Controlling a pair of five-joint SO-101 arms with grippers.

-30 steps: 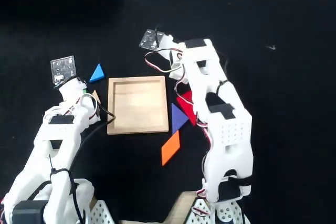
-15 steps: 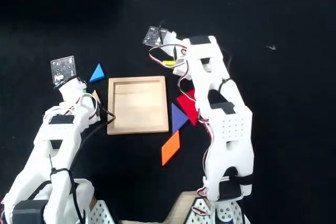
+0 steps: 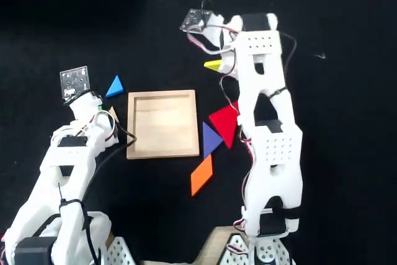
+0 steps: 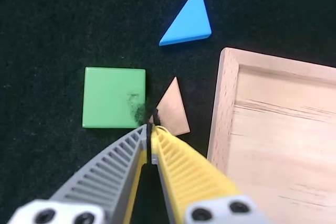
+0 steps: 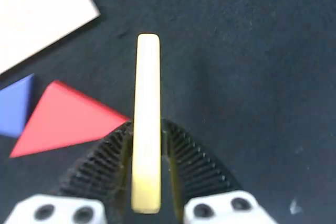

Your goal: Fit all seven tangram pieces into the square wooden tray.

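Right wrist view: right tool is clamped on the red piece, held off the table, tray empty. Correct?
Wrong on one point: the right tool is clamped on the yellow piece, not the red one. The right wrist view shows the red piece lying on the table below. The rest holds: the piece is held off the table and the tray is empty.

the table is seen whole from high above, looking down. each wrist view is taken close, along the tool toward its tips. beside the left gripper the tray is shared with the high view; beside the right gripper, the red piece.
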